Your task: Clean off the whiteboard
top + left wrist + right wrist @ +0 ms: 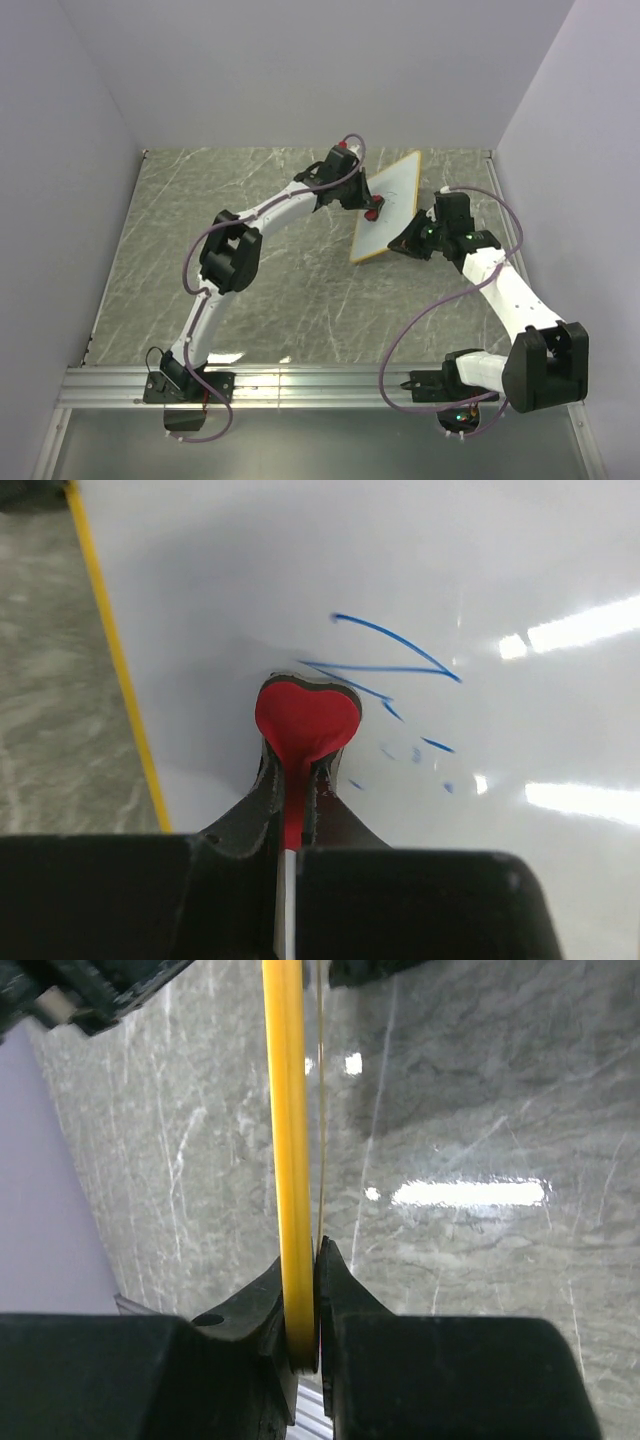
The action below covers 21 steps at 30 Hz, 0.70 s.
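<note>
The left jaws are clenched on the stem of a red eraser (305,715), whose broad head sticks out just past the fingertips and, as far as the wrist view shows, rests against the face of the whiteboard (300,560). From there the blue marks (392,645) lie ahead and to the right. 2 long strokes start just beyond the eraser's head and run off rightward, and a few faint dabs sit level with the head on its right. To the left of the jaws there is only bare white up to the yellow frame (110,650).

The right jaws are pinched shut on the board's yellow frame (285,1140), which runs straight out ahead of them, seen edge-on, with the desk (470,1110) on either side. In the top view this grip sits on the board's near edge, toward its right corner, and the board's long axis slants from near-left to far-right between the 2 arms.

I judge that the coming wipe belongs to the left arm, sweeping rightward and slightly forward across the strokes while the right arm steadies the board. The board is lifted off the desk.
</note>
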Available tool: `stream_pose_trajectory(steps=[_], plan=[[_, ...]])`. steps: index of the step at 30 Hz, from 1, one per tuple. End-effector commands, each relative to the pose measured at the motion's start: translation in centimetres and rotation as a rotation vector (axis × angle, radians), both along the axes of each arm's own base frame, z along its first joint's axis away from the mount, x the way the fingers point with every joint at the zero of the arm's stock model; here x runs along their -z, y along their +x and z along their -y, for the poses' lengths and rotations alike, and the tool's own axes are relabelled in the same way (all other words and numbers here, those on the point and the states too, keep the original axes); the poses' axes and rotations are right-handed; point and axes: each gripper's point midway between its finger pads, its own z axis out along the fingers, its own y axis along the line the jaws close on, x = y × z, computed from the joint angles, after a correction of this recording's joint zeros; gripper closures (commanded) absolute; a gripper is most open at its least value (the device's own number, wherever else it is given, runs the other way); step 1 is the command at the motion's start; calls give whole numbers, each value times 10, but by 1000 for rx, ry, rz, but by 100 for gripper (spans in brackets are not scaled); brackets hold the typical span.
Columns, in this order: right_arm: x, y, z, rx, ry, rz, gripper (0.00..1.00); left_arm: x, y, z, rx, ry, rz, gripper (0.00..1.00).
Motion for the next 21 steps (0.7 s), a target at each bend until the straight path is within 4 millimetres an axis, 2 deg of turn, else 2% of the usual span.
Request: stream_pose_trajectory(steps=[1, 2, 6, 13, 17, 18, 20, 21], plan=[[-21, 2, -16, -45, 73, 68, 100, -63, -60, 53, 207, -96, 84, 100], [-22, 3, -17, -47, 74, 69, 100, -67, -74, 61, 237, -104, 86, 100], [-19, 5, -16, -47, 61, 63, 100, -96, -105, 69, 303, -133, 117, 100], [-15, 5, -16, -56, 57, 59, 100, -112, -112, 65, 318, -133, 139, 100], [-10, 3, -17, -68, 48, 47, 100, -102, -110, 66, 315, -118, 120, 100], [-12, 2, -17, -70, 50, 50, 100, -91, -106, 67, 300, -104, 111, 100], [-12, 1, -17, -78, 48, 48, 100, -85, -95, 67, 278, -96, 109, 100], [-14, 0, -16, -79, 47, 51, 100, -70, -88, 68, 266, -82, 89, 100]])
